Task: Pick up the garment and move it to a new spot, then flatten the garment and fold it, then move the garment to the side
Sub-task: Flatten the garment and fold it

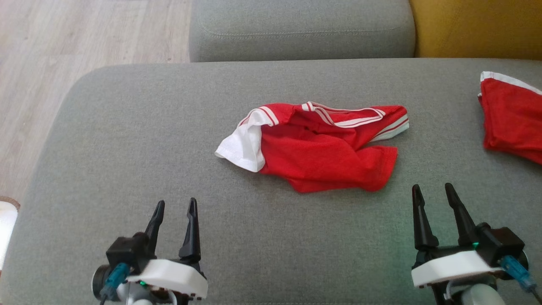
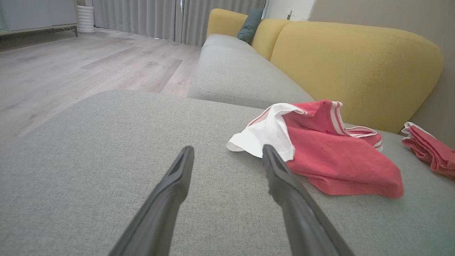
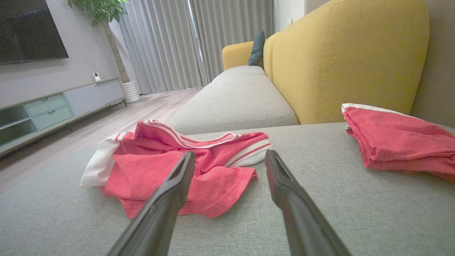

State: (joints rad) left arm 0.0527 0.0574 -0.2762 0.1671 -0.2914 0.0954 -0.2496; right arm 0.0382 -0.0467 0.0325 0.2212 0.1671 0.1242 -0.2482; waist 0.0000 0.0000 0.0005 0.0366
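Note:
The garment (image 1: 322,148) is a crumpled red shirt with white sleeve and striped trim, lying in the middle of the grey sofa cushion (image 1: 127,140). The left wrist view has the garment (image 2: 330,156) to the right of the fingers, and the right wrist view has the garment (image 3: 170,170) ahead and to the left. My left gripper (image 1: 175,205) stands open near the front left, well short of the cloth. On the front right, my right gripper (image 1: 434,190) is open too, just below the shirt's right end. Nothing sits between either pair of fingers.
A second red garment (image 1: 512,118), folded, lies at the cushion's right edge. Behind are another grey seat cushion (image 1: 300,29) and a yellow backrest (image 1: 478,27). Wooden floor (image 1: 63,51) lies beyond the cushion's left edge.

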